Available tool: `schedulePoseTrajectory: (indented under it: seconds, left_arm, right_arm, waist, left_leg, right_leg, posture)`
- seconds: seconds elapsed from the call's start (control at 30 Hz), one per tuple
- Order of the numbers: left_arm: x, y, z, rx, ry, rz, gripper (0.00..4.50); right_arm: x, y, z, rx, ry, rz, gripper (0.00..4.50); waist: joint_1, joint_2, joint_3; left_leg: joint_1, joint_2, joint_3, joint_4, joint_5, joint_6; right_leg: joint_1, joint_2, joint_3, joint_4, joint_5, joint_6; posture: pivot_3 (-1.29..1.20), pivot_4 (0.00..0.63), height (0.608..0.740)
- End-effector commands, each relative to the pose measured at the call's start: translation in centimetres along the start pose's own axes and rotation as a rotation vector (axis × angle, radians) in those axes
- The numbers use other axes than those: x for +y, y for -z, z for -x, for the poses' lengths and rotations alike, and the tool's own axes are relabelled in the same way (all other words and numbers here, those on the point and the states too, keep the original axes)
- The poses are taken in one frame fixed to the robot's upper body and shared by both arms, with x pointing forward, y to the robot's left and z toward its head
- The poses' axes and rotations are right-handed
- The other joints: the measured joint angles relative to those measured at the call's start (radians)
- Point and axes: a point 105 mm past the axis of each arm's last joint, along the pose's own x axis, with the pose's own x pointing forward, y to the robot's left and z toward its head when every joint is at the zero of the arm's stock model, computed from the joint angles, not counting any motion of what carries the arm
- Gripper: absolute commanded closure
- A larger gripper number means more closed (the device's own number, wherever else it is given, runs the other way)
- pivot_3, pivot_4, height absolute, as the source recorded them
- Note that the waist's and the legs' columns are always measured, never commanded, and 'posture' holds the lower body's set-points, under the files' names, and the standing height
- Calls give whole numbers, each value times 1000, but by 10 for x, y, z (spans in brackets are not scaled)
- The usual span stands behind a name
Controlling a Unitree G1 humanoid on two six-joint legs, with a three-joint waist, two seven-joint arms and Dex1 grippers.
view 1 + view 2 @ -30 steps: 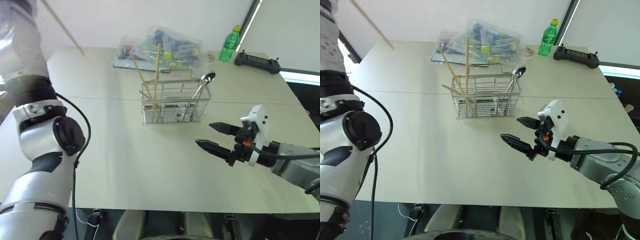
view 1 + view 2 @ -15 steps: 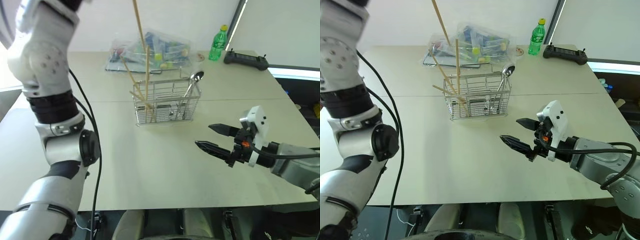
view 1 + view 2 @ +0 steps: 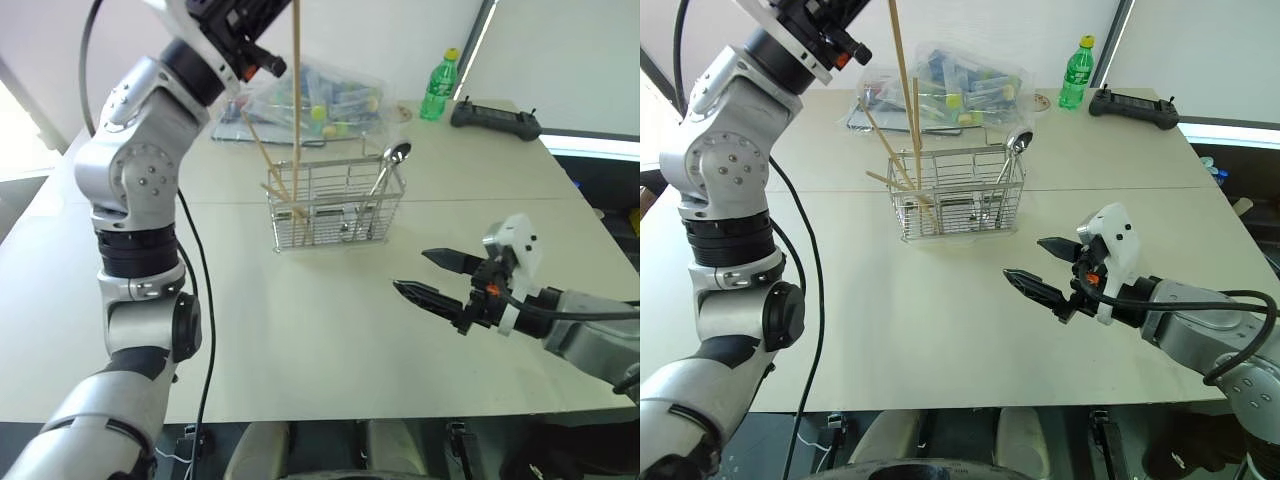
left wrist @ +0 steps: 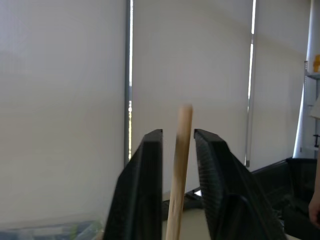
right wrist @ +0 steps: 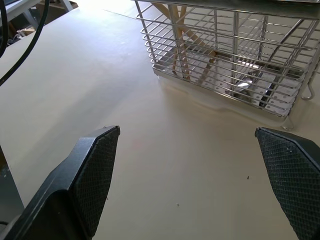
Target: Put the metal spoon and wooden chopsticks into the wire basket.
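While the left gripper (image 3: 262,62) is hanging high above the wire basket (image 3: 335,205), the left eye view is showing one of the wooden chopsticks (image 3: 295,95) standing upright, its lower end in the basket. Others are already leaning inside, beside the metal spoon (image 3: 385,180).

Left wrist view: that chopstick is sitting between the fingers (image 4: 147,185), gaps either side, so grip looks to be loosening.

Right wrist view: right gripper (image 5: 195,185) is spread wide, empty, over the bench (image 5: 90,85).

Judging: nearly done; release remaining.
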Motion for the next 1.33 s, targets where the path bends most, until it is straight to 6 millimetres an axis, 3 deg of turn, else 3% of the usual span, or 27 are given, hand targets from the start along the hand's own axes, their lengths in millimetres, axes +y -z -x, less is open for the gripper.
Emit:
schedulePoseTrajectory:
  seconds: [0.03, 0.13, 0.53, 0.63, 0.7, 0.83, 0.93, 1.13, 1.23, 1.33]
  left_arm:
    - [-7, -15, 1, -47, 23, -18, 1535]
    - [-6, -17, 2, -53, 21, 10, 72]
    - [16, -41, 5, -118, -89, 61, 20]
    - [20, -51, 6, -137, -98, 9, 20]
    - [15, -62, 12, -79, 1, -81, 20]
    - [7, -64, 41, 102, 222, -193, 20]
    - [13, -45, 88, 365, 368, -247, 20]
    - [36, -8, 169, 829, 439, -293, 20]
    - [40, 8, 190, 952, 460, -320, 20]
    - [40, 12, 190, 943, 460, -338, 20]
  right_arm:
    - [2, -11, 4, -50, 3, 25, 31]
    - [2, -12, 3, -51, 3, 25, 31]
    - [0, -13, 0, -53, -7, 30, 31]
    - [0, -12, -1, -50, -11, 31, 31]
    - [-2, -13, 1, -44, -6, 42, 31]
    - [-12, -21, 12, -35, 17, 110, 31]
    - [-30, -36, 27, -53, 67, 154, 31]
    - [-55, -53, 46, -48, 122, 221, 31]
    - [-60, -58, 50, -46, 122, 240, 31]
    - [-60, -61, 49, -41, 112, 257, 31]
  waist:
    - [0, 0, 0]
    - [0, 0, 0]
    - [0, 0, 0]
    - [0, 0, 0]
    - [-3, 0, 0]
    - [-9, 3, 1]
    - [-14, 7, 1]
    - [-7, 7, 1]
    - [1, 7, 1]
    - [2, 7, 1]
  left_leg:
    - [0, 0, 0, 0, 0, 0]
    - [0, 0, 0, 0, 0, 0]
    - [0, 0, 0, 0, 0, 0]
    - [0, 0, 0, 0, 0, 0]
    - [0, 0, 1, 0, 0, 0]
    - [0, 0, 5, -3, 0, 0]
    - [1, 0, 9, -3, -1, 2]
    - [1, 5, 14, -2, -2, 4]
    - [1, 6, 15, -3, -3, 4]
    - [-4, 9, 15, -3, -3, 4]
  right_leg:
    - [0, 0, 0, 0, 0, 0]
    - [0, 0, 0, 0, 0, 0]
    - [0, 0, 0, 0, 0, 0]
    - [0, 0, 0, 0, 0, 0]
    - [0, 0, 0, 0, 0, 0]
    - [-4, 1, 4, 1, 0, 0]
    - [-5, 1, 7, 0, -1, -1]
    - [-5, 1, 11, -1, -4, -6]
    - [-6, -1, 11, -2, -4, -7]
    - [-10, -2, 10, -2, -4, -7]
  posture:
    - [0, 150, 734]
    - [0, 150, 734]
    - [0, 150, 734]
    - [0, 150, 734]
    - [0, 150, 734]
    - [0, 150, 734]
    - [0, 150, 734]
    - [0, 150, 734]
    - [0, 150, 734]
    - [0, 150, 734]
